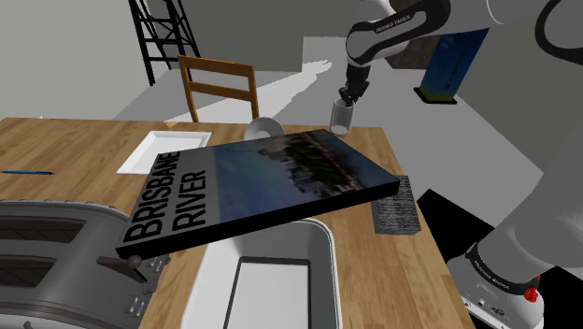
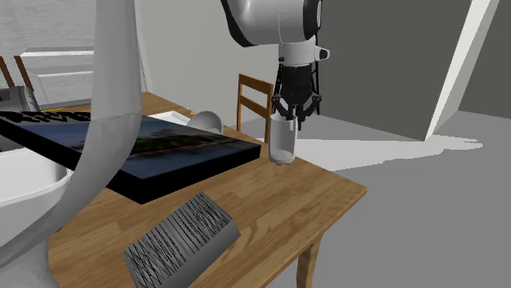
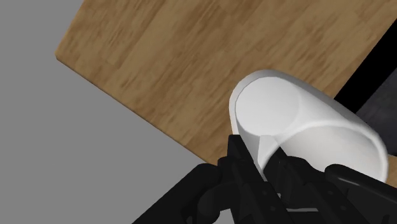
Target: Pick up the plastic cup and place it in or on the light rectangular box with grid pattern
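The black gripper (image 2: 292,119) pinches the upper wall of a pale, upright cup (image 2: 282,146), one finger apparently inside the rim and one outside, near the far edge of the wooden table (image 2: 327,192), just beyond the far corner of a large book (image 1: 280,178). The cup looks light, stiff and slick (thin walls, smooth sides), so a moderate rim pinch, carried level, seems the safest hold.
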Controlling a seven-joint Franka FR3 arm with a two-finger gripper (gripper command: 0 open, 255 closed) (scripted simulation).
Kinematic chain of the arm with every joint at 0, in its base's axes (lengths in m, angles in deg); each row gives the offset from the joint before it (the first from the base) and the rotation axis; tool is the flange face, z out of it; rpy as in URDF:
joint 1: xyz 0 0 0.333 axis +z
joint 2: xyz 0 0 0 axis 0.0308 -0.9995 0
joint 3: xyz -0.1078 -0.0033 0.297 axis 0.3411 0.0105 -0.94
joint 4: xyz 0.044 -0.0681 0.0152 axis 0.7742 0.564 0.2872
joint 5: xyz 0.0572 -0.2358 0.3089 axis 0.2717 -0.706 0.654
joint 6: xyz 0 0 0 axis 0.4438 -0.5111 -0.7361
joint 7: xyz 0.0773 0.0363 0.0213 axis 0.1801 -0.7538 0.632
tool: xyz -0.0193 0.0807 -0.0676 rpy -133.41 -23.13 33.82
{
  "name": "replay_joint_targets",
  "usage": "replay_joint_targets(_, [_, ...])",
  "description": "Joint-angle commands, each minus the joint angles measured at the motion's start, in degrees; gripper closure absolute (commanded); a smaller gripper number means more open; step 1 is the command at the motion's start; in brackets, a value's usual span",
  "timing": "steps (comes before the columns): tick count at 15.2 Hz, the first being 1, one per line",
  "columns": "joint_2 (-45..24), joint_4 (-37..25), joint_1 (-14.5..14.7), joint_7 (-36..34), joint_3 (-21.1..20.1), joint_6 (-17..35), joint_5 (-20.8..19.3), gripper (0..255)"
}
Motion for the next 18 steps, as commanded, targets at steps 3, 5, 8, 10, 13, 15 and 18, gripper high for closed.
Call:
replay_joint_targets(3, [1.0,-1.8,0.0,0.0,0.0,-2.8,-0.1,255])
replay_joint_targets(5, [1.4,-2.8,0.0,0.1,0.0,-4.2,-0.1,255])
replay_joint_targets(8, [2.0,-4.4,0.1,0.1,0.0,-6.3,-0.2,255])
replay_joint_targets(10, [2.3,-5.5,0.1,0.1,0.0,-7.8,-0.2,255])
replay_joint_targets(13, [2.7,-7.3,0.1,0.2,0.0,-10.0,-0.2,255])
replay_joint_targets(15, [2.9,-8.6,0.1,0.2,0.0,-11.5,-0.2,255])
replay_joint_targets(18, [3.2,-10.6,0.1,0.3,0.1,-13.7,-0.2,255])
